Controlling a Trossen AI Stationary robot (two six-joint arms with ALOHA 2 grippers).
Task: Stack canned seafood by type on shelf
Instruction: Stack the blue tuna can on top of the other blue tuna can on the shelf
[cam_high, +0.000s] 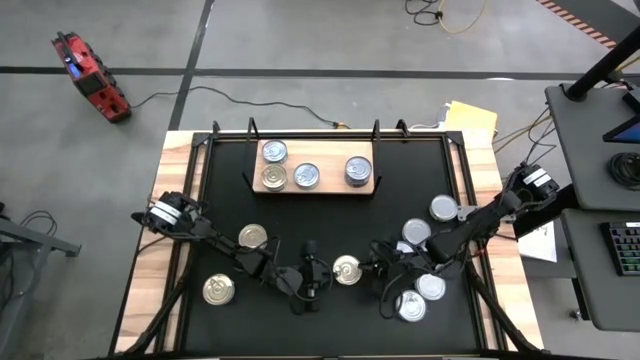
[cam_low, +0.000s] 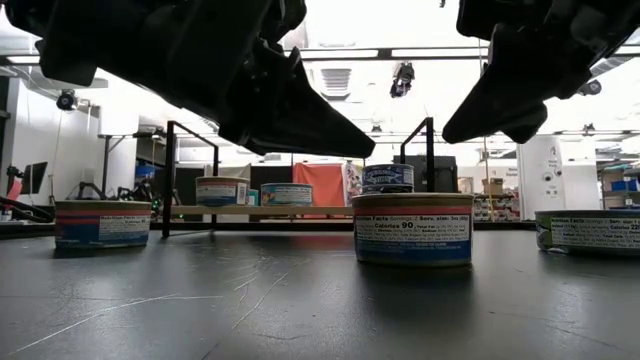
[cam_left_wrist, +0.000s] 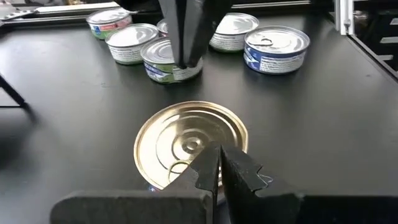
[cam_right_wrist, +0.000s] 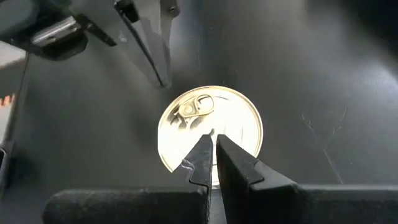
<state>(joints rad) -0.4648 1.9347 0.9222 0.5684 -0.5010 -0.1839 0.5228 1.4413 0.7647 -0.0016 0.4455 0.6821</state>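
Pincers of both arms are closed and hold nothing: the left pincer (cam_high: 322, 274) and the right pincer (cam_high: 372, 268) hang on either side of a gold-topped can (cam_high: 347, 270) on the black surface (cam_high: 330, 225). Five cans sit on the wooden shelf (cam_high: 315, 186) at the far edge; other silver-topped cans (cam_high: 431, 287) lie near the right arm.

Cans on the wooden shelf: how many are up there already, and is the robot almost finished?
Not nearly. The shelf carries five cans: silver-topped ones and one gold-topped. Nothing is held: the left gripper and right gripper, both shut, hang either side of a gold-topped can mid-table. About eight cans remain on the table, including the cluster at right.
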